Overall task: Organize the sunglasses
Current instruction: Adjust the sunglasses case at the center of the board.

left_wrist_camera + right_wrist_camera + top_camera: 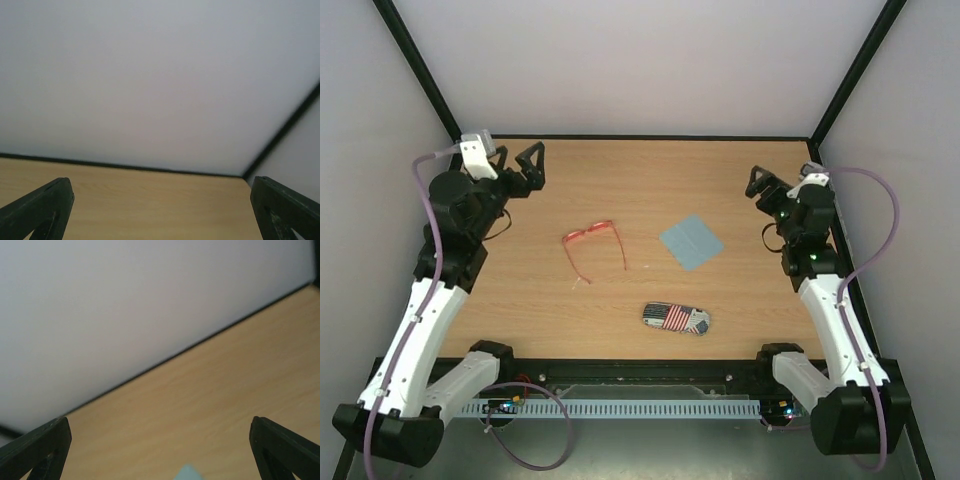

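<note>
The sunglasses lie on the table with temples spread, to the right of the left pincer and nearer the arm bases. That pincer gapes wide and empty. So does the right pincer, which has them well off to its left, past the blue cloth. The thin temples would likely flex or skid under an off-centre pinch, twisting the frame away.

The sunglasses lie, temples apparently unfolded, left of the blue cloth.
</note>
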Robot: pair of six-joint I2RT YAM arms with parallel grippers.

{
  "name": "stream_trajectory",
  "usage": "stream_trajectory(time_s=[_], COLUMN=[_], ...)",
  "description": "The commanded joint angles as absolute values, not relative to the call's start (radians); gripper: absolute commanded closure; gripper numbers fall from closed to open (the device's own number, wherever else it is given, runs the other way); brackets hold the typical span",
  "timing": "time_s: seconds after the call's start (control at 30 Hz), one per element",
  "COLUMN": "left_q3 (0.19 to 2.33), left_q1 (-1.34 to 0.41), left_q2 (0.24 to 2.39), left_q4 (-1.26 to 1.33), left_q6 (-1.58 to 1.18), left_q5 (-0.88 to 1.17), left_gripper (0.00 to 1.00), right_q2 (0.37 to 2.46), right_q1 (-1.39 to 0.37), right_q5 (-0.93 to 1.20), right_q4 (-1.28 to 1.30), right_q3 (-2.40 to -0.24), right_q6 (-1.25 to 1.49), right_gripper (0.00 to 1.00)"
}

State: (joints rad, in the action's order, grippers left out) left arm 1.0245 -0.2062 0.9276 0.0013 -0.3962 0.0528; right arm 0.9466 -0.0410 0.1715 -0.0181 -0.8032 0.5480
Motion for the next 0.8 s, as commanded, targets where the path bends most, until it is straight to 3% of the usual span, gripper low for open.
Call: stream_trajectory(time_s=[0.0, 0.1, 0.27, 0.57, 0.77], left_q3=[1.007, 0.96, 0.918, 0.822, 0.764], left_q1=[-0.159, -0.113, -0.104, -0.159, -0.318], left_q2=[0.883, 0.877, 0.949, 0.976, 0.913], left_q4=[-0.132, -0.067, -0.055, -0.11, -0.245], left_q6=[-0.506, -0.579, -0.644, -0.676, -0.622], left_q5=[0.34, 0.501, 0.592, 0.545, 0.494], left_gripper=[0.0, 0.01, 0.0, 0.0, 0.0], right_q2=[0.984, 1.008, 1.075, 1.201, 1.161], right_q1=[-0.037, -0.045, -0.126, -0.371, -0.581], right_q5=[0.472, 0.56, 0.506, 0.374, 0.301], right_q4=[0.111, 0.101, 0.181, 0.286, 0.36], right_q3=[-0.804, -0.804, -0.829, -0.813, -0.74], right_q6=[0.597, 0.613, 0.604, 0.563, 0.589], right_gripper=[0.01, 0.01, 0.01, 0.01, 0.01])
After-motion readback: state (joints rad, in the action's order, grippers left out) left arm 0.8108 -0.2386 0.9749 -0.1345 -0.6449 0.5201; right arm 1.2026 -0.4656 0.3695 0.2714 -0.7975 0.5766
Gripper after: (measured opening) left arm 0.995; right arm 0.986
